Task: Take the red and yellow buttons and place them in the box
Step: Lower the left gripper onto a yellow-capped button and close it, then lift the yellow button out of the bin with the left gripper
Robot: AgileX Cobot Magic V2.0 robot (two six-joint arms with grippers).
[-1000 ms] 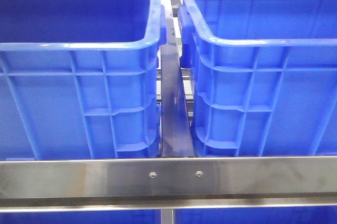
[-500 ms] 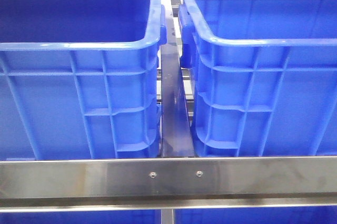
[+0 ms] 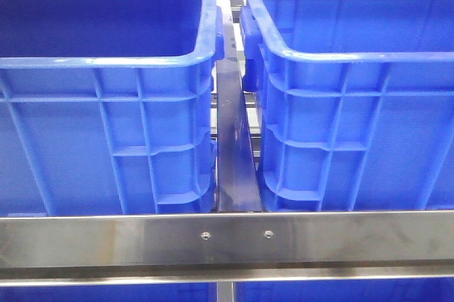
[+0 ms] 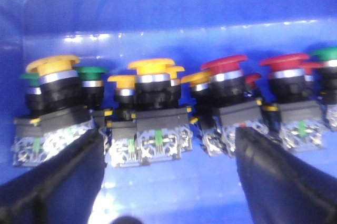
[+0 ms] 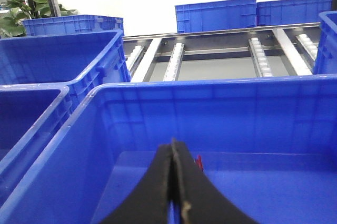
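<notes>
Scanning left to right: left crate (image 3: 106, 103) and right crate (image 3: 355, 103) fill the front view, side by side on a steel rack rail (image 3: 227, 239), dark divider strip (image 3: 234, 146) between them. No arm shows in this view. Front view looks identical across the last second, so nothing has shifted there; any motion is too small to see or hidden inside the crates.

Left tool (image 4: 168, 171) sits low inside a blue crate, fingers (image 4: 58, 182) spread wide apart, nothing between them. It faces a row of push buttons standing against the far wall: yellow button (image 4: 52, 66) at left with a green one (image 4: 92, 71) just behind, yellow pair (image 4: 150, 69) mid-row, red button (image 4: 224, 65) and another red (image 4: 284, 62) to the right, green cap at the far right edge. The gap roughly frames the mid-row yellow pair. Judgement: pre-grasp stage, no pick made yet.

Right tool (image 5: 174, 182) hovers above the right-hand crate interior (image 5: 263, 129), jaws pressed fully together, holding nothing I can see. A small red piece (image 5: 199, 162) lies on that crate floor just past the tips, likely a button already dropped.
</notes>
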